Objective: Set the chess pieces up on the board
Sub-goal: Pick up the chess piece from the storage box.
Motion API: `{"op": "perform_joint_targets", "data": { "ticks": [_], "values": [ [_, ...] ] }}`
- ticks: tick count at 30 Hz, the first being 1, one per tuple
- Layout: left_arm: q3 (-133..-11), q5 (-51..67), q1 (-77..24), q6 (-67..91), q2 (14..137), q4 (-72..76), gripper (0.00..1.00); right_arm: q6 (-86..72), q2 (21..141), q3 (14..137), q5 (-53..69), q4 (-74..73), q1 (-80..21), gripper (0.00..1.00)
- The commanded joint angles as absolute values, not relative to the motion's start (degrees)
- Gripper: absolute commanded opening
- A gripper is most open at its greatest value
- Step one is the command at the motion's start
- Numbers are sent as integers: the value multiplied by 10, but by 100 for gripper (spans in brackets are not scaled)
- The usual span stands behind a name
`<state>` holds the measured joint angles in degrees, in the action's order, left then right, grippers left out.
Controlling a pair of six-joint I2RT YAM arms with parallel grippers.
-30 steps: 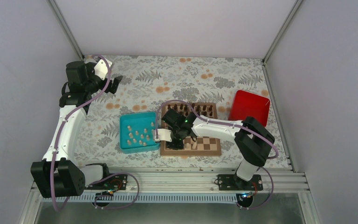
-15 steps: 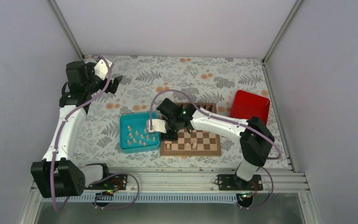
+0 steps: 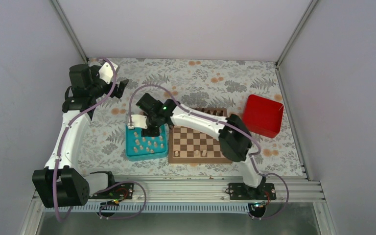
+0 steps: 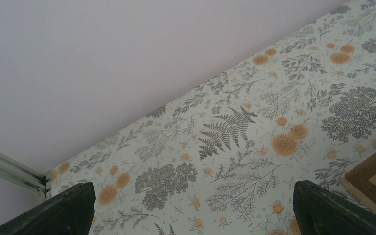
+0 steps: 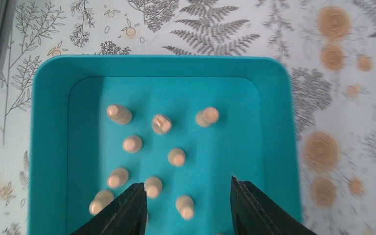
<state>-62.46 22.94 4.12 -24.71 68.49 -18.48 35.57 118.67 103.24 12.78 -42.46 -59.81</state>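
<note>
Chess pieces (image 5: 176, 156) in teal tray (image 5: 49, 147), seemingly just below parted right gripper (image 5: 185, 187)

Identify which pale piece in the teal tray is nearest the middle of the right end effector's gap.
The piece between the right end effector's fingers in its wrist view; the others lie beyond them or leftward.

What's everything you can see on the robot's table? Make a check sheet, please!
Surface: flowery cloth, lying flat.
Job's things: pale chess pieces mostly in the teal tray; a few on the board, near row; dark pieces on its far rows.
Clutter: red box right of the board.
Grippers: left gripper open, empty; right gripper open, empty, over the tray.
Cables: purple cable along each arm.
Surroundings: plain walls, metal rail.
</note>
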Motion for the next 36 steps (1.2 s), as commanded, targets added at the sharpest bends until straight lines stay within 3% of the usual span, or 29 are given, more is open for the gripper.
{"op": "perform_joint_targets", "data": {
  "ticks": [1, 17, 36],
  "values": [
    [-627, 226, 44, -242, 673, -167, 100, 360, 1240, 1080, 122, -422, -622, 45],
    [-613, 212, 44, -235, 648, -157, 100, 335, 1315, 1094, 70, -296, -622, 39],
    [-611, 223, 44, -236, 650, -156, 100, 333, 1353, 1124, 91, -326, -620, 31]
  ]
}}
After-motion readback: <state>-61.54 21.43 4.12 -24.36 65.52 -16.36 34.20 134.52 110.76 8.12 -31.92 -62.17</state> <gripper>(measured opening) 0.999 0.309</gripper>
